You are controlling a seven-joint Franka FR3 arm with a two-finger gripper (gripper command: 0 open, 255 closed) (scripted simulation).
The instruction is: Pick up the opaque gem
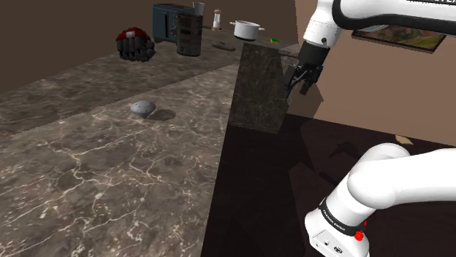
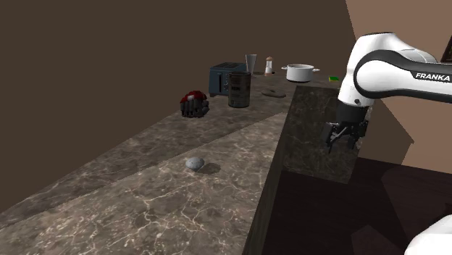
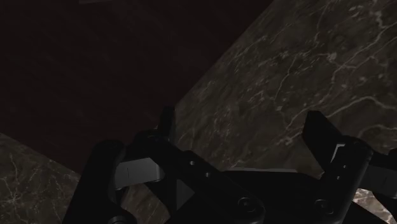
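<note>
Grey gem [image 1: 142,108], one, marble counter [image 1: 88,175]; jaws apart

All three views are dim and brown-toned. Soft light from above leaves the grey gem [image 1: 142,108] a short dark shadow on the tabletop [image 1: 88,175], toward the shoulder view's right. The white arm [image 1: 398,182] is the brightest surface. In the wrist view, the black pincer [image 3: 242,124] nearly merges with the dark floor [image 3: 89,63].
</note>
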